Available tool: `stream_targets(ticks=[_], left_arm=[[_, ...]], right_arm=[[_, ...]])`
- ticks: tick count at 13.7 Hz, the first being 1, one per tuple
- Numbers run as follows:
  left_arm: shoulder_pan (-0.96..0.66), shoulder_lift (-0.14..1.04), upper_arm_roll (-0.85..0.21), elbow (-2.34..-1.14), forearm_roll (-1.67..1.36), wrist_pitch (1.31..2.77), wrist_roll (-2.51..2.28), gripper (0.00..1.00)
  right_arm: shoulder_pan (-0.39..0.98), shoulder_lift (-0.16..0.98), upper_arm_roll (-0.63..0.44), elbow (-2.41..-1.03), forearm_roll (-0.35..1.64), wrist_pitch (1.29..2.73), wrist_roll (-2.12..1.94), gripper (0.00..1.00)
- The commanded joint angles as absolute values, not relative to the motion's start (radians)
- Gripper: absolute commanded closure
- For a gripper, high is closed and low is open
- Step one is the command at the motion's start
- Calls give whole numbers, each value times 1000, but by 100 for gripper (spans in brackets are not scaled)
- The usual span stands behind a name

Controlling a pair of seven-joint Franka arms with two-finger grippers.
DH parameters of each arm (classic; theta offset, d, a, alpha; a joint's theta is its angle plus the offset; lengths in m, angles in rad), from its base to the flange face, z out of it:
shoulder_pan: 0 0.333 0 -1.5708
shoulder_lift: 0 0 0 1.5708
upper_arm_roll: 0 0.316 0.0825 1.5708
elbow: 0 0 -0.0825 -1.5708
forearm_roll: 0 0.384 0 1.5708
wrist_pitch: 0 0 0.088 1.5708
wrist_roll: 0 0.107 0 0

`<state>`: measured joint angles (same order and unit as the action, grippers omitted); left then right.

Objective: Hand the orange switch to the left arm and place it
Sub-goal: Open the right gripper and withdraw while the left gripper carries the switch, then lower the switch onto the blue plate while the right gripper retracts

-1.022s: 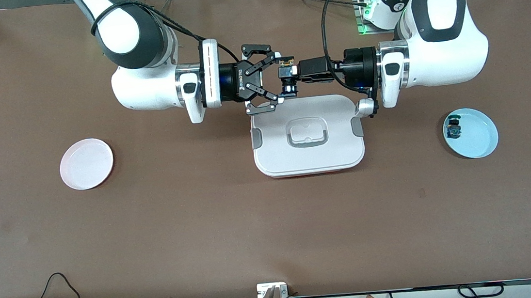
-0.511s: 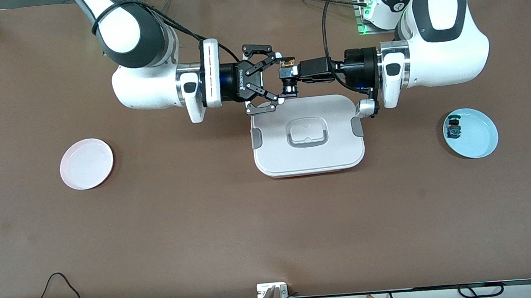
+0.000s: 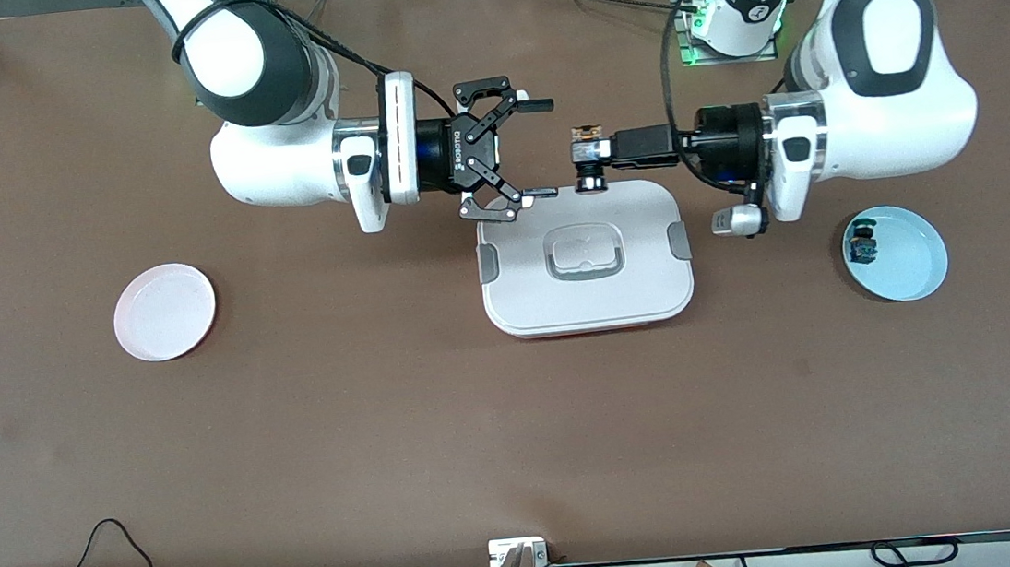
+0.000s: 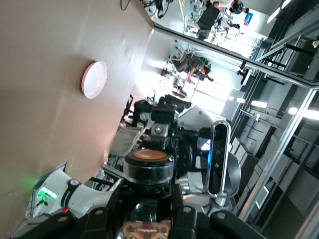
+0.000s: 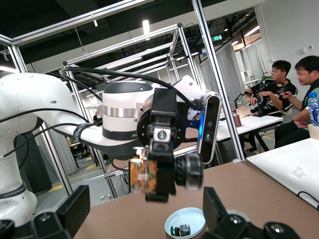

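Note:
The orange switch (image 3: 589, 180) hangs in the air over the rim of the white box (image 3: 588, 299) that lies toward the robots' bases. My left gripper (image 3: 601, 151) is shut on it, black barrel and tan parts showing. In the left wrist view the orange cap (image 4: 148, 155) points away from the left gripper (image 4: 148, 201). My right gripper (image 3: 545, 148) stands open, a short gap away from the switch and level with it. From the right wrist the switch (image 5: 160, 174) shows just ahead of the spread right gripper (image 5: 144, 209), not between its fingers.
A pink plate (image 3: 165, 312) lies toward the right arm's end of the table. A light blue plate (image 3: 911, 267) toward the left arm's end holds a small blue-capped switch (image 3: 861, 246). The box has grey side latches and a recessed lid handle (image 3: 584, 253).
The right gripper has opened and let go of the switch. The left arm has drawn back toward its own end with the switch, leaving a gap between the two grippers.

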<state>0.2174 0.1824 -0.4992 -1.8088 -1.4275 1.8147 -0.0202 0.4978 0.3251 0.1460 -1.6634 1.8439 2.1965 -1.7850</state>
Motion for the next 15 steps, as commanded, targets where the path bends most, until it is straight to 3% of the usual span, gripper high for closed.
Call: stream_targets(ticks=[1,6,10,15], left_arm=[[314,196,-505,-1798,-1302,1686,-11,100],[488,196,-506,-1760,-765,1456,35,100],[548,213,-503,-1759,-328,1459,164,100],[601,296,-502,-1763,154,1564,170,100]], right_arm=[[470,290,144,-1703,1861,2206,-1786,0],[350,245,141,-1782,1826,2142,-1787,0],[185,245,127,-1804,1633,1911,-1787,0],[160,253,-76,-1801,1393,1617,-1703,0]])
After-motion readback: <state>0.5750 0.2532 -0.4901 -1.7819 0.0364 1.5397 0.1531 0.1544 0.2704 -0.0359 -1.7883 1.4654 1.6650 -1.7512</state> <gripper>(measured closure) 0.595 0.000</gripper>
